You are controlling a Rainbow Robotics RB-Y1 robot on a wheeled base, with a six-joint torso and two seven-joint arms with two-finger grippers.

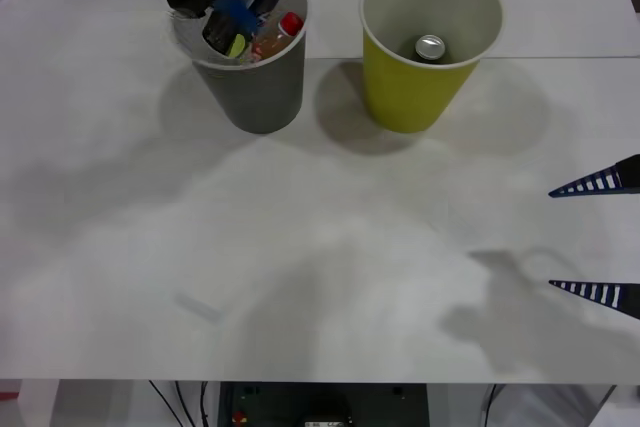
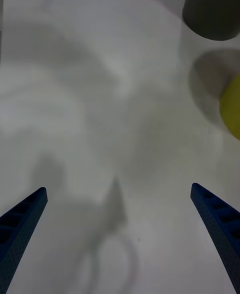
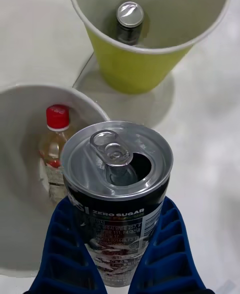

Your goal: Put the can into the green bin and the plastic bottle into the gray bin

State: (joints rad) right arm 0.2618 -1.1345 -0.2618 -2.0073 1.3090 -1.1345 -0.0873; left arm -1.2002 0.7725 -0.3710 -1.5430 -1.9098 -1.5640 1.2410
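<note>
Fingers of the left gripper [image 3: 120,254] are clamping an opened dark can [image 3: 117,184] upright, hovering over the gray bin [image 1: 262,97] holding the plastic bottle [image 3: 54,144]; the right gripper [image 1: 610,237] is idling, spread apart.

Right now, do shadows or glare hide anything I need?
Front view: soft arm shadows mottle the table, hiding nothing; the can shines inside the green bin. Right wrist view: the open right pincer casts its shadow on the table. Left wrist view: glare on the dark can in the left pincer; plastic bottle in the gray bin reads fine.
</note>
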